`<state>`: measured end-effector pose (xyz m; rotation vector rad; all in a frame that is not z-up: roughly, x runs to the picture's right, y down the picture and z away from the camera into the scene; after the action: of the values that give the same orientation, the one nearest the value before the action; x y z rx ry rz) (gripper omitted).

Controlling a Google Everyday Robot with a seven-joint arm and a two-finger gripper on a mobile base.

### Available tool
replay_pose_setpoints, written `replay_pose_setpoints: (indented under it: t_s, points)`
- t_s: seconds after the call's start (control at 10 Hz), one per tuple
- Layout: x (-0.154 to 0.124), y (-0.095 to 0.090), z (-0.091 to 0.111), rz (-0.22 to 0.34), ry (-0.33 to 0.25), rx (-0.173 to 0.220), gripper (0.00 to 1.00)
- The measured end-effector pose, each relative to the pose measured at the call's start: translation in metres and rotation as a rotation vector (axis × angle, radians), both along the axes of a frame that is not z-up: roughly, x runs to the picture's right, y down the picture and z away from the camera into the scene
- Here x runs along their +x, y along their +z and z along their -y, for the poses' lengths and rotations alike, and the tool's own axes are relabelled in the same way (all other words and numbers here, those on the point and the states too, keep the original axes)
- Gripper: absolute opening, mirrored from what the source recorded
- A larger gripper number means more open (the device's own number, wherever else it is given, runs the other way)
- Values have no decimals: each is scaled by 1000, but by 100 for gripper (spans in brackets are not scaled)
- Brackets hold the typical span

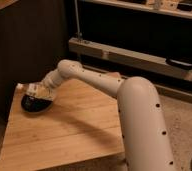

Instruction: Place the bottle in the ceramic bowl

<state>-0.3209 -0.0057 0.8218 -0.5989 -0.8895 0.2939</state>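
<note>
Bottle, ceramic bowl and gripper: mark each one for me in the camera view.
bottle [31, 90], camera view, on its labelled body above the bowl.
ceramic bowl [35, 105], camera view, on its dark inside near the front rim.
gripper [40, 91], camera view, shut on the bottle, over the bowl.

- A low light-wood table with a planked, bamboo-like top [64, 135] fills the lower left, warmly lit, with a soft shadow across its boards.
- A dark brown panelled wall [29, 45] rises behind it.
- A long grey metal rail [139, 57] runs diagonally across the dark background, with 1 thin upright pole [77, 20] at its left end.
- Speckled grey floor [186, 125] shows at right.
</note>
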Motion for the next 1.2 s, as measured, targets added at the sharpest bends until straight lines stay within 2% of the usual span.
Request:
replay_pose_setpoints:
  t_s: [0.4,0.7,0.8,0.9,1.2]
  points:
    - [-34,-2,5,30,-36,2,0]
    - [-47,8,2,33,-57,-11,1]
    - [-48,12,-2,34,-62,-18,6]
    - [-47,19,-10,37,-69,-28,16]
    - [-41,25,-19,54,-81,-35,46]
